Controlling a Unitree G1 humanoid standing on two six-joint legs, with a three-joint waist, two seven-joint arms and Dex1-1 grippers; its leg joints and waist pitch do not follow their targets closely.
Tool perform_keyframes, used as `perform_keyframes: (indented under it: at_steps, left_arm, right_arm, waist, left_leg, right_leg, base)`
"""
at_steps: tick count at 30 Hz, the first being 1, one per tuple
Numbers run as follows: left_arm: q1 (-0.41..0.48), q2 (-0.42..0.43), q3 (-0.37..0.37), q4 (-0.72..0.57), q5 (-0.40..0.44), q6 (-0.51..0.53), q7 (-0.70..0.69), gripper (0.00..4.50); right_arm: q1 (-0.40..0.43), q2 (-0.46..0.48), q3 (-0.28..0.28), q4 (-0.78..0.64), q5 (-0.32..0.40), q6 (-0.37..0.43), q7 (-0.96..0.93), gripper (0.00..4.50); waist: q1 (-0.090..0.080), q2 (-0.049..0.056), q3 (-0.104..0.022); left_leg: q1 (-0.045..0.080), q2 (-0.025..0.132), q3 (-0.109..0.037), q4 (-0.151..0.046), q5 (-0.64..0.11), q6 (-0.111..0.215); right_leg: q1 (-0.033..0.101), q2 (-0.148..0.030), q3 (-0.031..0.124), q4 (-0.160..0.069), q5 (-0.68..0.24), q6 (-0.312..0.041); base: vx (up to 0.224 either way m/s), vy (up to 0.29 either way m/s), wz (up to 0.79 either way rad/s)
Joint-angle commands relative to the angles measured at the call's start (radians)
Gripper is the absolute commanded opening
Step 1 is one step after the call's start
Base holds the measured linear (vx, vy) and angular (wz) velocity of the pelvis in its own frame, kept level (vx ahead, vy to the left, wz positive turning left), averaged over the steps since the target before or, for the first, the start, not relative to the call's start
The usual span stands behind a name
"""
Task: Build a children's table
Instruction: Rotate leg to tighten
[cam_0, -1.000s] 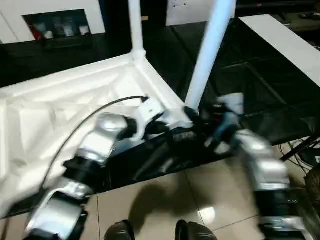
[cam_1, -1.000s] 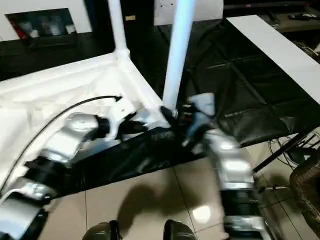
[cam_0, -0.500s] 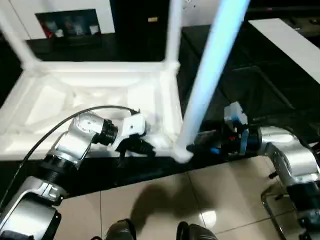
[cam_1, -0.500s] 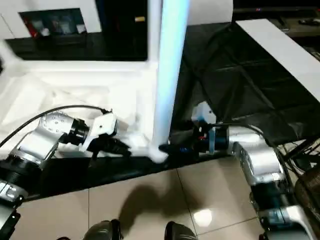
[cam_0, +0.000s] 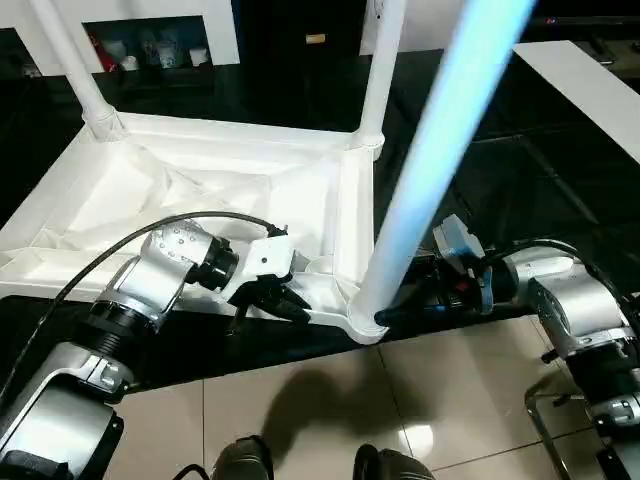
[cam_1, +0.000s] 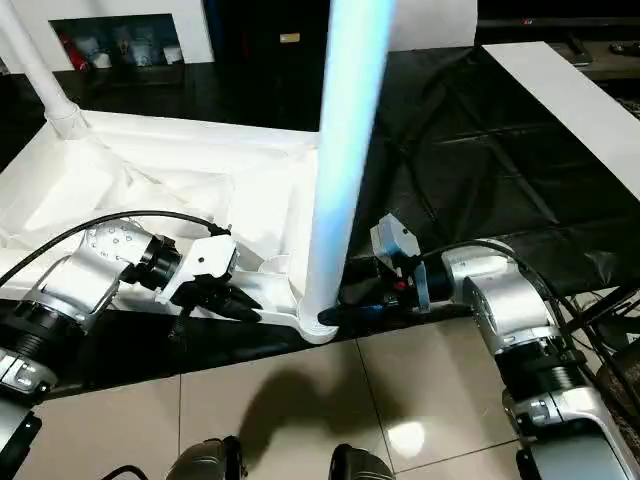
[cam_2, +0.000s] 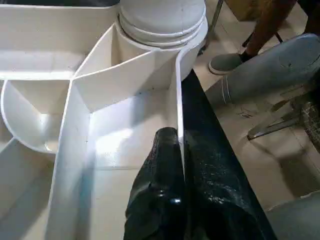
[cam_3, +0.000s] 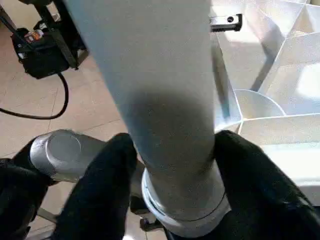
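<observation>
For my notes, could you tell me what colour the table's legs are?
White; the near leg shows it best in the right eye view.

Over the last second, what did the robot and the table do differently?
The table top swung clockwise in the head view, its near corner coming toward the robot. The right gripper narrowed its jaws onto the near leg at its base. The left gripper stayed shut on the top's rim.

Children's table (cam_0: 200, 190): white moulded plastic, smooth, faint sheen, ribbed underside. Its legs (cam_0: 440, 150): smooth white plastic, satin. Tabletop (cam_0: 560, 180) under it: black sheet covering, creased, glossy. Floor (cam_0: 330, 400): beige tile, polished, reflective. My forearms (cam_0: 160, 280): brushed silver metal. My fingers (cam_2: 165, 190): black, glossy, lightly textured.
</observation>
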Motion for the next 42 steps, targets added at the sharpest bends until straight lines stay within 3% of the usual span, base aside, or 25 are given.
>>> perform_keyframes:
  at_steps: [1, 11, 12, 17, 19, 22, 25, 28, 33, 38, 42]
  left_arm:
    - [-0.017, -0.011, -0.037, -0.001, 0.006, -0.028, -0.042, 0.0]
    - [-0.011, -0.026, -0.017, 0.007, -0.008, -0.007, -0.017, 0.0]
    - [-0.007, -0.025, -0.018, 0.003, -0.009, -0.007, -0.018, 0.0]
    - [0.003, -0.026, -0.018, -0.003, -0.011, -0.008, -0.016, 0.0]
    - [0.004, -0.027, -0.017, -0.004, -0.01, -0.009, -0.015, 0.0]
    - [0.005, -0.027, -0.016, -0.004, -0.008, -0.009, -0.014, 0.0]
    - [0.005, -0.025, -0.015, -0.003, -0.005, -0.014, -0.011, 0.0]
    - [0.004, -0.023, -0.014, 0.001, -0.004, -0.017, -0.011, 0.0]
    - [0.002, -0.022, -0.014, 0.006, 0.001, -0.02, -0.012, 0.0]
    - [0.002, -0.023, -0.014, 0.009, 0.002, -0.018, -0.012, 0.0]
    - [0.007, -0.036, -0.005, 0.003, -0.006, 0.018, 0.01, 0.0]
  right_arm:
    - [-0.011, 0.002, 0.018, 0.006, -0.007, -0.02, 0.029, 2.24]
    - [0.014, 0.01, 0.009, -0.014, 0.019, 0.0, 0.033, 1.94]
    - [0.023, 0.013, 0.009, -0.019, 0.011, -0.011, 0.016, 1.94]
    - [0.023, 0.043, -0.001, -0.003, -0.006, -0.007, -0.063, 1.94]
    - [0.023, 0.05, -0.004, -0.007, 0.001, 0.007, -0.069, 2.62]
    - [0.022, 0.054, -0.002, -0.006, -0.011, -0.003, -0.083, 2.7]
    - [0.02, 0.058, 0.003, 0.004, -0.033, -0.024, -0.104, 2.85]
    - [0.016, 0.055, 0.003, 0.007, -0.027, -0.009, -0.094, 2.85]
    - [0.014, 0.05, -0.002, 0.007, -0.016, -0.002, -0.083, 2.3]
    - [0.023, 0.044, -0.001, -0.002, -0.006, 0.021, -0.059, 2.1]
    - [0.051, 0.055, -0.005, -0.046, 0.039, 0.115, -0.06, 2.06]
  waist:
    - [-0.008, -0.008, -0.073]
    - [-0.005, -0.007, -0.075]
    - [-0.004, -0.001, -0.077]
    - [-0.008, -0.007, -0.074]
    - [-0.01, -0.006, -0.072]
    - [-0.01, -0.005, -0.072]
    - [-0.007, -0.004, -0.078]
    - [-0.007, -0.005, -0.078]
    - [-0.007, -0.005, -0.076]
    - [-0.008, -0.004, -0.075]
    - [-0.006, -0.002, -0.075]
  left_leg:
    - [0.021, 0.044, -0.004, -0.052, -0.148, 0.098]
    - [0.02, 0.044, -0.004, -0.051, -0.144, 0.1]
    - [0.022, 0.044, -0.005, -0.05, -0.143, 0.098]
    - [0.019, 0.042, -0.005, -0.052, -0.169, 0.085]
    - [0.02, 0.042, -0.005, -0.053, -0.184, 0.076]
    - [0.023, 0.044, -0.007, -0.055, -0.194, 0.063]
    - [0.025, 0.046, -0.005, -0.052, -0.167, 0.068]
    - [0.021, 0.044, -0.005, -0.052, -0.163, 0.079]
    - [0.02, 0.043, -0.005, -0.052, -0.174, 0.075]
    - [0.021, 0.044, -0.005, -0.052, -0.171, 0.076]
    - [0.022, 0.045, -0.006, -0.052, -0.171, 0.078]
  right_leg:
    - [0.057, -0.08, 0.051, -0.058, -0.205, -0.244]
    - [0.058, -0.079, 0.05, -0.056, -0.192, -0.249]
    - [0.058, -0.079, 0.05, -0.055, -0.191, -0.251]
    - [0.059, -0.081, 0.05, -0.061, -0.236, -0.24]
    - [0.057, -0.08, 0.051, -0.064, -0.277, -0.228]
    - [0.054, -0.081, 0.052, -0.067, -0.309, -0.216]
    - [0.053, -0.079, 0.052, -0.058, -0.232, -0.236]
    - [0.057, -0.08, 0.051, -0.056, -0.212, -0.243]
    - [0.057, -0.082, 0.051, -0.06, -0.251, -0.231]
    - [0.056, -0.08, 0.052, -0.059, -0.234, -0.236]
    - [0.056, -0.08, 0.052, -0.058, -0.227, -0.239]
  base:
    - [0.0, 0.0, 0.0]
    - [0.0, 0.0, 0.0]
    - [0.0, 0.0, 0.0]
    - [0.0, 0.0, 0.0]
    - [0.0, 0.0, 0.0]
    - [0.0, 0.0, 0.0]
    - [0.0, 0.0, 0.0]
    - [0.0, 0.0, 0.0]
    - [0.0, 0.0, 0.0]
    - [0.0, 0.0, 0.0]
    - [0.0, 0.0, 0.0]
